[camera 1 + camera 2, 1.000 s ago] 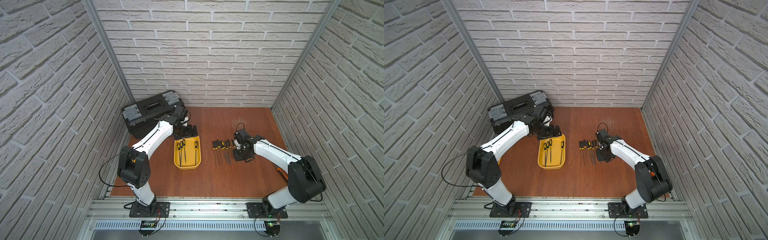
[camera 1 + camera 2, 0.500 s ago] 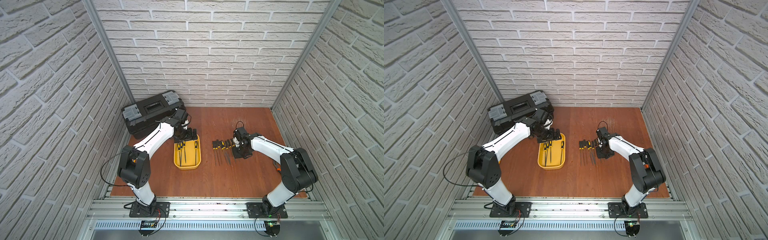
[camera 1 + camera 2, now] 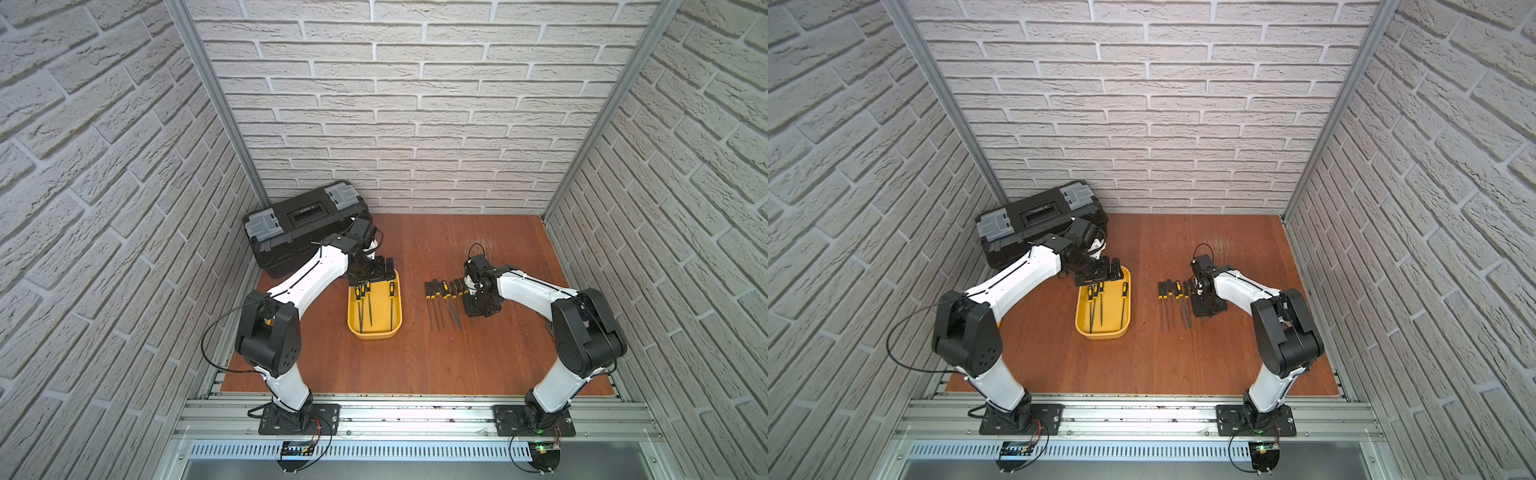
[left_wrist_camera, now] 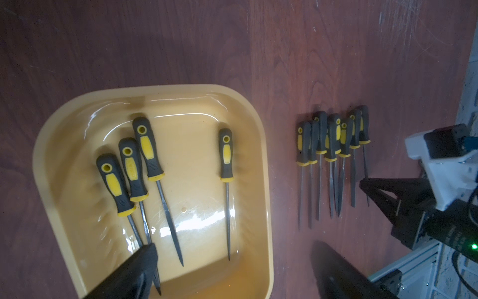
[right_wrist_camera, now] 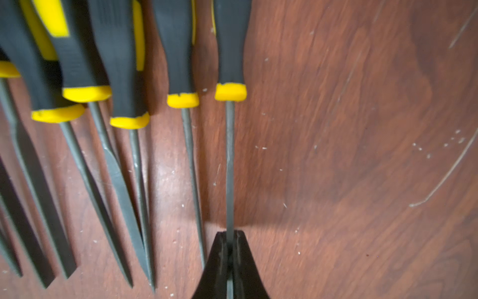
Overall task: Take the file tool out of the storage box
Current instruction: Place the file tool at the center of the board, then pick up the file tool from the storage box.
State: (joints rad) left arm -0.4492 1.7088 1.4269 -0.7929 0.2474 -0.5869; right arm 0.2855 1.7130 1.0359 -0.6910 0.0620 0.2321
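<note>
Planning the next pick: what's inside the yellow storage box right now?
Four files lie in the storage box: three clustered, a lone file apart. A finger of the left gripper hides parts of two clustered ones; nothing else shows on the visible floor.

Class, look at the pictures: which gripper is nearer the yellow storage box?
Left. The left gripper hangs open over the far end of the yellow storage box. The right gripper is off to its side, shut on the end file of the row on the table.
</note>
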